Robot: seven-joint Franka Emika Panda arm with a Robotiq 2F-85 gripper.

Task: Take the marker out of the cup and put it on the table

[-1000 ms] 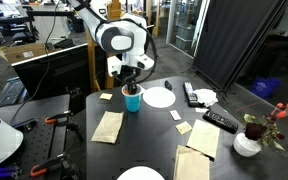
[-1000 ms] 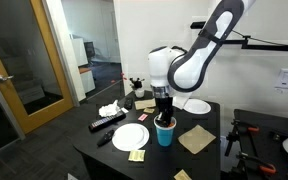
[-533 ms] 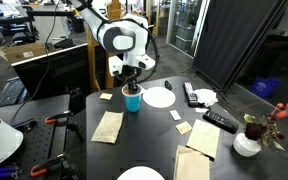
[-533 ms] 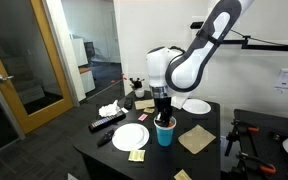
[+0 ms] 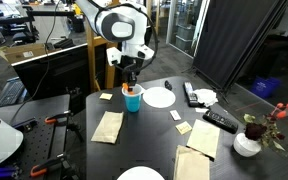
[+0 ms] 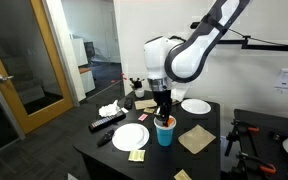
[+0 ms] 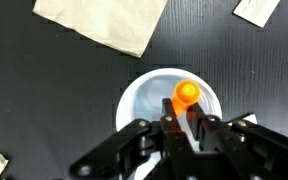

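The light blue cup stands on the dark table and shows in both exterior views. My gripper hangs straight above it, shut on the orange marker. In the wrist view the cup lies directly below, and the marker's orange end sits between my fingertips over the cup's pale inside. In an exterior view the marker shows at the cup's rim, its lower end still inside the cup.
White plates, brown paper napkins, remotes, yellow sticky notes and a white vase with flowers lie around the cup. A napkin shows in the wrist view.
My gripper has risen from down at the cup to a little above it, lifting the orange marker partly out of the cup.
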